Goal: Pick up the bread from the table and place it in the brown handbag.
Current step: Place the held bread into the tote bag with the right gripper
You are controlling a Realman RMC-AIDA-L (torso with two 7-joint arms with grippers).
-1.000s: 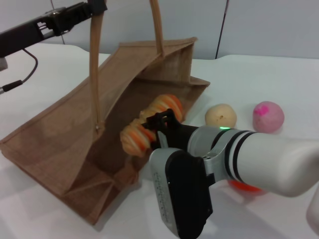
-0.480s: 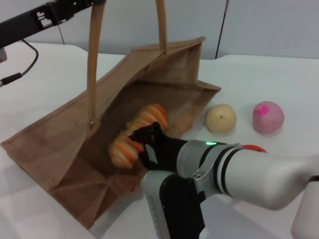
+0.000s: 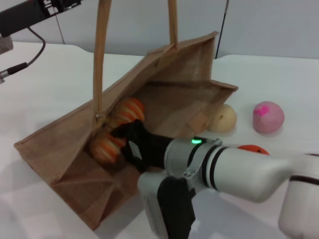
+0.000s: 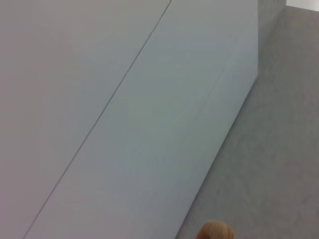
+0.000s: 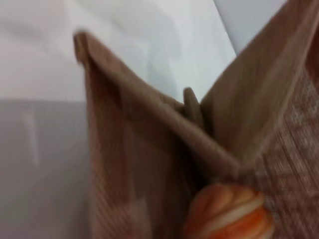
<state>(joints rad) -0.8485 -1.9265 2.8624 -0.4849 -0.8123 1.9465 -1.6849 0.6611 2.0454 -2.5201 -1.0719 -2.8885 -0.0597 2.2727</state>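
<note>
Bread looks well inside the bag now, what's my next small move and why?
Probably open the right pincer and let go: the bread it holds sits deep inside the brown handbag, whose mouth the left pincer holds open by a handle. Then back straight out.

The brown handbag (image 3: 164,94) lies tilted open on the white table (image 3: 55,84), its handles raised. The orange-and-cream striped bread (image 3: 117,129) sits deep inside it, against the burlap wall.

Right gripper (image 3: 124,144) reaching forward, left arm (image 3: 30,12) raised
</note>
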